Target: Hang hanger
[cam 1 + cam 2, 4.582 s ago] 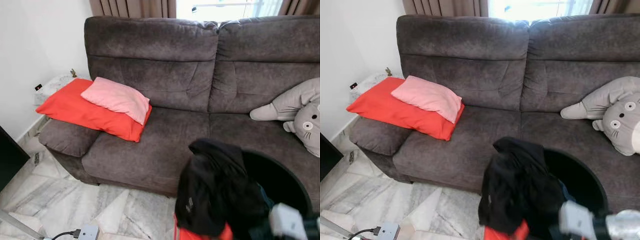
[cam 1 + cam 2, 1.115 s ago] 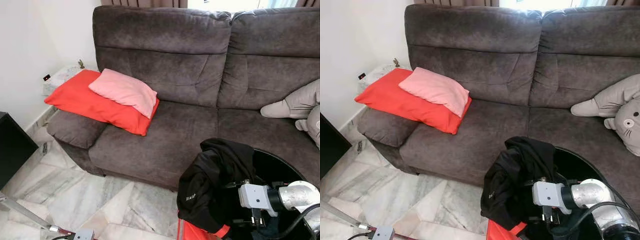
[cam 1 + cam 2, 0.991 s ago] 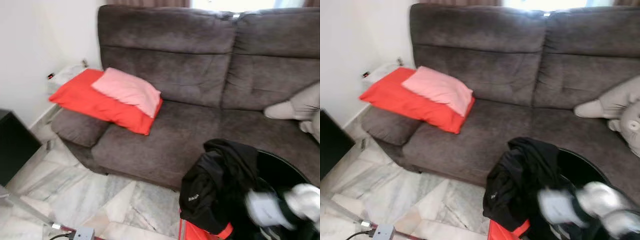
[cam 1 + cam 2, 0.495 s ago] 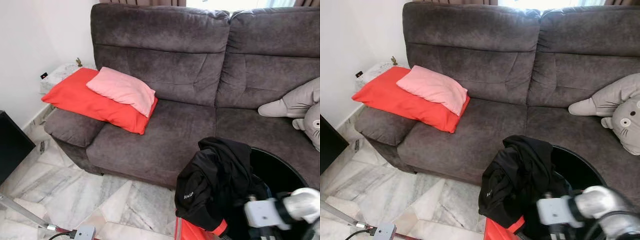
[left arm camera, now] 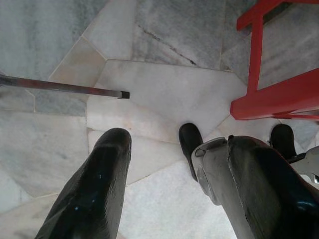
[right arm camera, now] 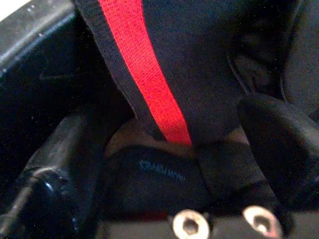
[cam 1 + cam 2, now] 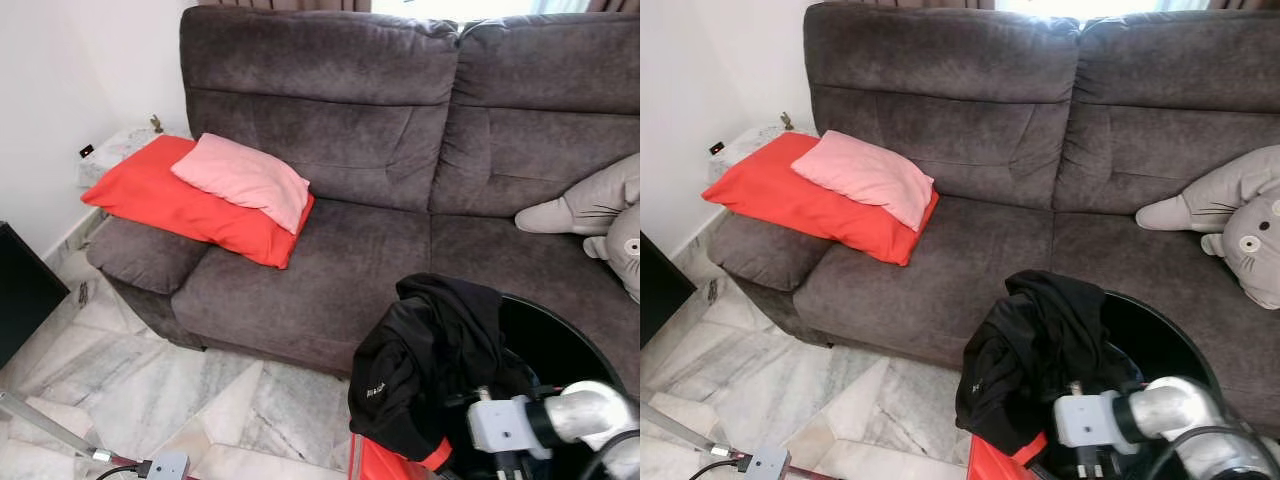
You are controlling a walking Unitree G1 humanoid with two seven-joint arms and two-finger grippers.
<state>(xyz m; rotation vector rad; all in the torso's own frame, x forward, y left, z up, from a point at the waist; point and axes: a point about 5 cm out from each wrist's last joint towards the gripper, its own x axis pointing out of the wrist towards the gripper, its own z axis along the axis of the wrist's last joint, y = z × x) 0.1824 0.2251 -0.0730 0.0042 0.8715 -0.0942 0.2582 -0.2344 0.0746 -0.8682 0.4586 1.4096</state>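
Since half a second ago my right gripper (image 6: 199, 164) has edged toward nine o'clock into the black garment (image 7: 430, 360) draped over the basket (image 7: 560, 350), fingers spread, hunting an unseen hanger; left gripper (image 5: 169, 174) hangs open.

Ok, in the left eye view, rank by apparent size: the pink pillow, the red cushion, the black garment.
1 and 2. Black garment and red cushion: alike; the garment sits nearer the camera, so unsure.
3. Pink pillow, smallest.
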